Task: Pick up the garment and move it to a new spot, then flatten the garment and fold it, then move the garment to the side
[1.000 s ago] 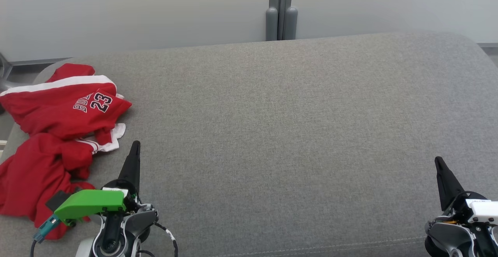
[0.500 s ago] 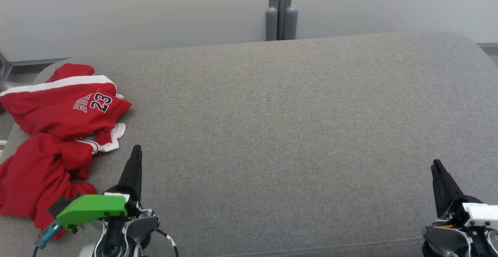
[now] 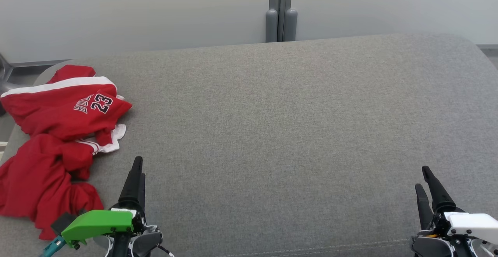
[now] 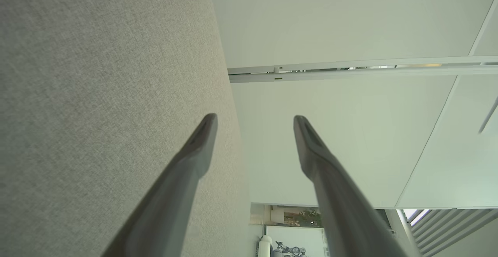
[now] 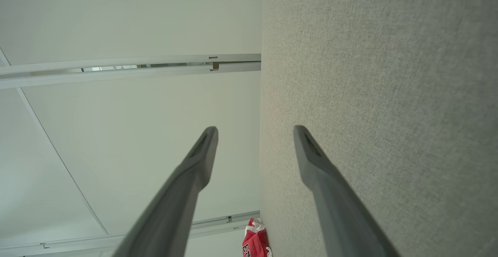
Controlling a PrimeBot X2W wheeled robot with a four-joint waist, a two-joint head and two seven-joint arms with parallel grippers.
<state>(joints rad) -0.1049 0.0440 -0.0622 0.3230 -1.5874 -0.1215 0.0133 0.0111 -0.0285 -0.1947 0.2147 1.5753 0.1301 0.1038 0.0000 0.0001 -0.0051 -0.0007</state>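
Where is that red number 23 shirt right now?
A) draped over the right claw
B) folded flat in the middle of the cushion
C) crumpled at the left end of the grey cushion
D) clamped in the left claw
C: the red garment lies bunched at the left end of the grey cushion, apart from the open left gripper.

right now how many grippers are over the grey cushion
2. The left gripper is at the lower left, open, beside the red garment but not gripping it. The right gripper is at the lower right, open and empty, over bare grey cushion. None seems hidden.
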